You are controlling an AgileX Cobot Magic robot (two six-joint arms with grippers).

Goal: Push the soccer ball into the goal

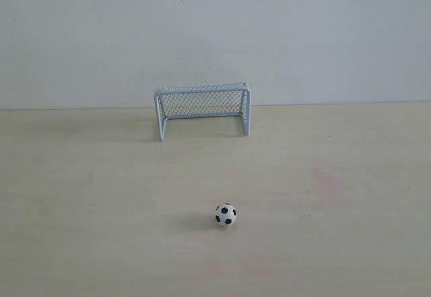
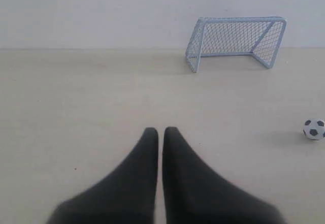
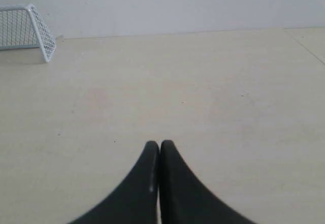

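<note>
The soccer ball [image 1: 225, 214], tiny and white with black patches, rests on the pale wooden table, well in front of the goal [image 1: 202, 110]. The goal has a pale grey frame and mesh netting and stands by the back wall, its mouth facing the ball. In the left wrist view the goal [image 2: 234, 41] is far ahead and the ball [image 2: 314, 129] lies off to the side. My left gripper [image 2: 161, 130] is shut on nothing, its black fingers almost touching. My right gripper [image 3: 159, 144] is also shut and empty; only a corner of the goal [image 3: 30, 32] shows there. Neither gripper appears in the exterior view.
A plain light wall [image 1: 215, 34] rises behind the goal at the table's back edge. A faint seam [image 3: 307, 43] crosses the tabletop at one side in the right wrist view.
</note>
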